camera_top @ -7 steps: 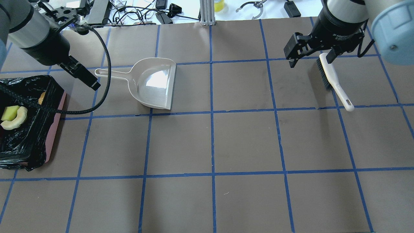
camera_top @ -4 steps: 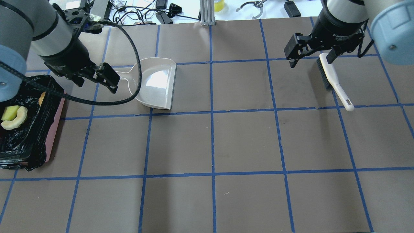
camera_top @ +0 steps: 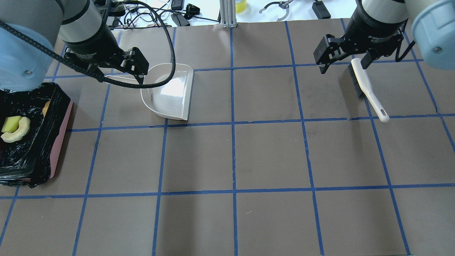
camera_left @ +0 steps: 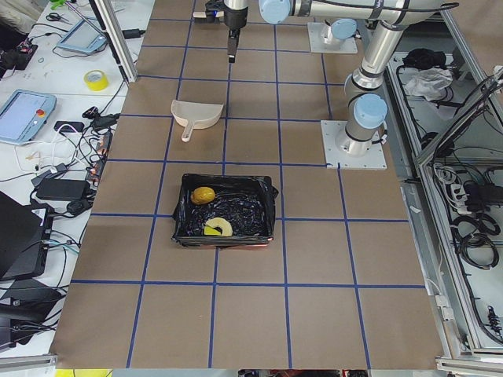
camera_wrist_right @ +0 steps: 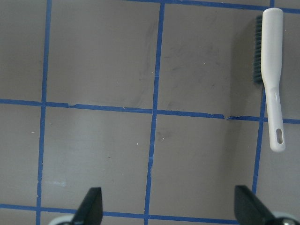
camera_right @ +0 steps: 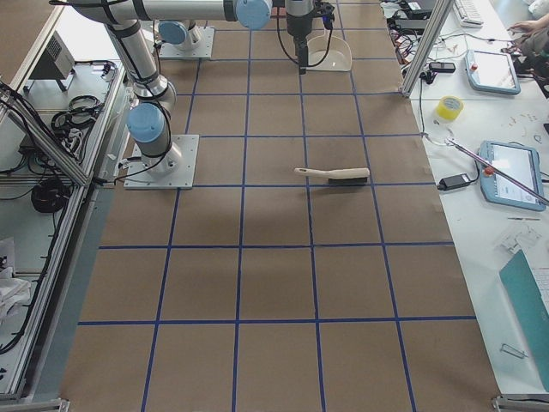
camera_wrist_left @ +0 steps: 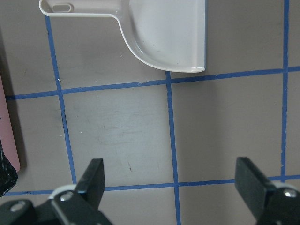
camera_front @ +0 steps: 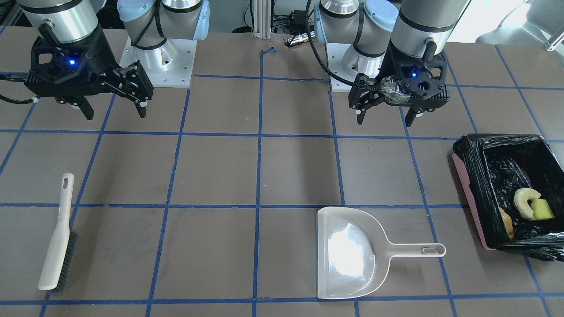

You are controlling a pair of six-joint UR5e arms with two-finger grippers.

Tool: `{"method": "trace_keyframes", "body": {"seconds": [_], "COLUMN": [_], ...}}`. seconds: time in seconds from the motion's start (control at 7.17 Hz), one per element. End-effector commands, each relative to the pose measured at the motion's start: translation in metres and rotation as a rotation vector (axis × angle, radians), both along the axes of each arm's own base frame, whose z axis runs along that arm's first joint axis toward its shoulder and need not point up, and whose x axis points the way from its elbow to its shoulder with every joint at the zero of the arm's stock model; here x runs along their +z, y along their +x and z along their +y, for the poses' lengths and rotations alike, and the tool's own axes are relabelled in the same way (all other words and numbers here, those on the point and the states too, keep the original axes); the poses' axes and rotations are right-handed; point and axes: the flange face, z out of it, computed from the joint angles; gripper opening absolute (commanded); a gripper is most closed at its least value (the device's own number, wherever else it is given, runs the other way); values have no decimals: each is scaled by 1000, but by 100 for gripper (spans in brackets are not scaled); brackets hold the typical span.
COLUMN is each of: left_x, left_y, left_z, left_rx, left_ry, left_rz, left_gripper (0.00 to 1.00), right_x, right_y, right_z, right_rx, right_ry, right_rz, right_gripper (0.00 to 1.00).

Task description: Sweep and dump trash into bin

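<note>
Both arms reach out from the base with their wrists turned straight down, so each gripper hangs above the table (camera_front: 286,176) with its fingers pointing at the surface.

The left gripper (camera_front: 384,115) holds its jaws spread wide with nothing between them. It hovers nearer the robot than the dustpan (camera_front: 348,255), which lies flat on the table with its handle pointing left toward the bin (camera_front: 470,164).

The right gripper (camera_front: 115,112) is just as wide apart and empty. The brush (camera_front: 55,240) lies farther out on the right side, handle end toward the robot, touched by neither arm.

The bin sits at the far left of the table, well apart from both grippers. All the trash is inside it: the curved bread piece (camera_front: 524,200) touches the yellow sponge (camera_front: 542,210), and the brown potato-shaped lump (camera_front: 506,222) seems to rest against the bin's inner wall, though that wall half hides it.
</note>
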Motion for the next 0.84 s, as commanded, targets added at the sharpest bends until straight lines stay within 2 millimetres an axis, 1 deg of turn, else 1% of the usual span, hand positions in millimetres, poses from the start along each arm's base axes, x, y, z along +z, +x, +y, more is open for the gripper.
{"method": "trace_keyframes", "body": {"seconds": [0.0, 0.14, 0.28, 0.56, 0.7], "left_x": [0, -2, 1, -2, -2], "left_y": [-2, -2, 0, 4, 4], "left_z": [-2, -3, -1, 0, 0], "left_rx": [69, 100, 103, 101, 101], "left_ry": [-20, -17, -24, -18, -16], "left_rz": [9, 12, 14, 11, 12], "left_gripper": [100, 100, 100, 100, 100], "right_x": [16, 15, 17, 20, 19], "right_y": [1, 10, 18, 17, 17], "right_z": [-8, -6, -5, -8, -8], "right_rx": [-10, -74, -67, -68, -68], "right_ry": [6, 32, 29, 40, 42], "right_rz": [-8, -17, -14, -1, -1], "right_gripper": [100, 100, 100, 100, 100]}}
